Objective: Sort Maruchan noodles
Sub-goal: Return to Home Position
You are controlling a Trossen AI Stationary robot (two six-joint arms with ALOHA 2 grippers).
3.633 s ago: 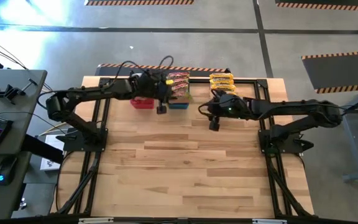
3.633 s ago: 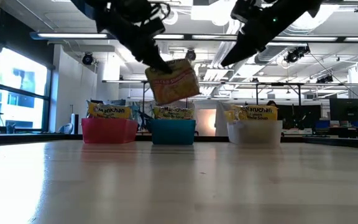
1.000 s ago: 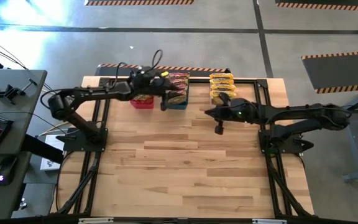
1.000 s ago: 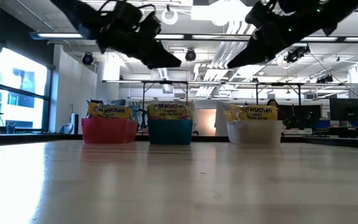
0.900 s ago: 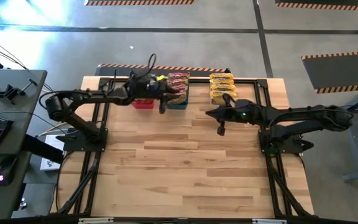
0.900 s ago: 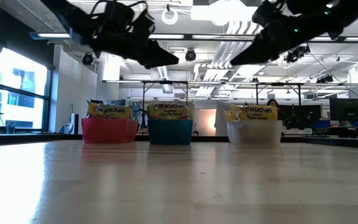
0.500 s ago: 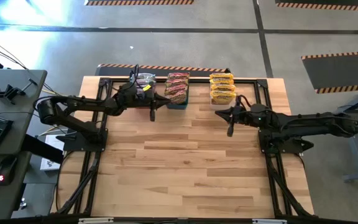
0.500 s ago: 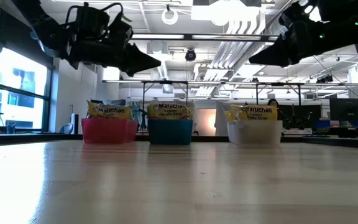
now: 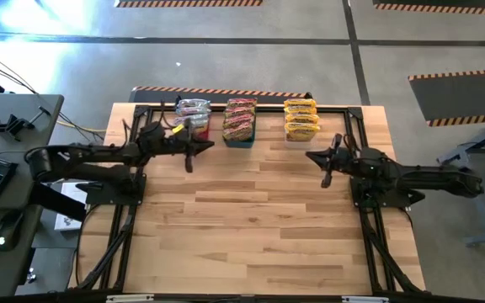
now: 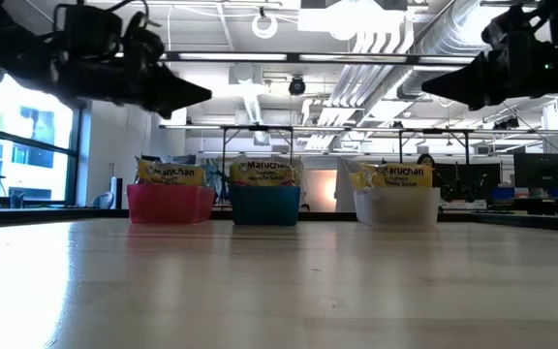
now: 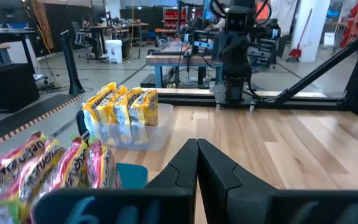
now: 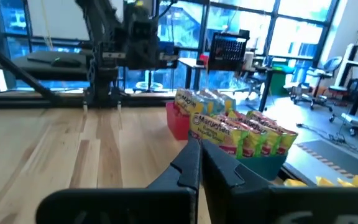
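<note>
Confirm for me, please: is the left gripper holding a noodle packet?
No, the left gripper is shut and empty; the noodle packets stand in the bins beyond it.

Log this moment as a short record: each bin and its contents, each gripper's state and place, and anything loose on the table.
pink bin: far edge, left; grey packets inside
blue bin: far edge, middle; red packets inside
clear bin: far edge, right; yellow packets inside
left gripper: shut, holding nothing, raised in front of the pink bin
right gripper: shut, holding nothing, raised over the right side
table: no loose packets seen
</note>
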